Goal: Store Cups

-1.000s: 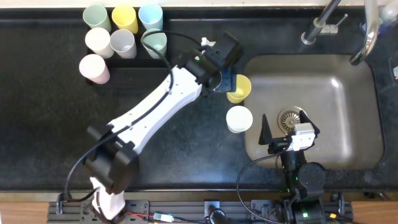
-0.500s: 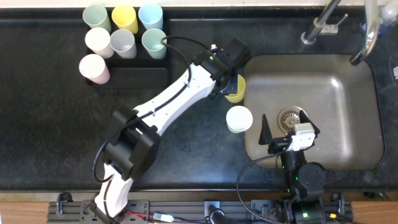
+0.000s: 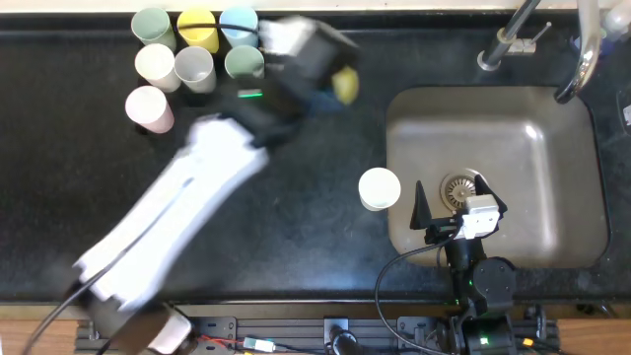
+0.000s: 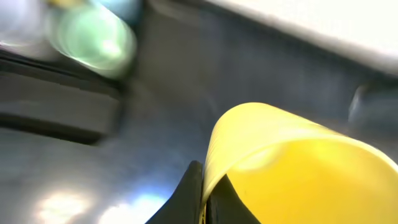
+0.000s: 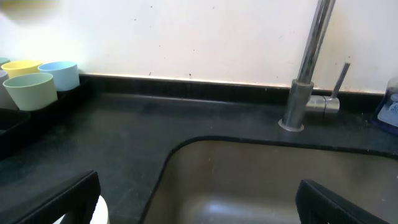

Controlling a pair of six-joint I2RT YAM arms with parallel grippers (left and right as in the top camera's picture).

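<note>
My left gripper (image 3: 330, 87) is lifted over the counter just right of the cup rack, shut on the rim of a yellow cup (image 3: 343, 84). Up close, the yellow cup (image 4: 292, 174) has its wall pinched in the left gripper (image 4: 202, 199). A white cup (image 3: 380, 188) stands at the sink's left edge, and this white cup (image 5: 96, 211) is beside my right gripper (image 5: 199, 204). The right gripper (image 3: 455, 204) rests open and empty at the sink's front. A green cup (image 3: 244, 62) stands in the rack with several other pastel cups.
The black rack (image 3: 187, 104) sits at the back left of the dark counter. The steel sink (image 3: 394, 99) takes up the right side, with a faucet (image 3: 508, 39) behind it. Green (image 5: 28, 90) and blue (image 5: 61, 73) cups stand far off.
The left arm has swung quickly from the sink's edge up and left toward the rack, carrying the yellow cup. The white cup and the right arm have stayed put.
</note>
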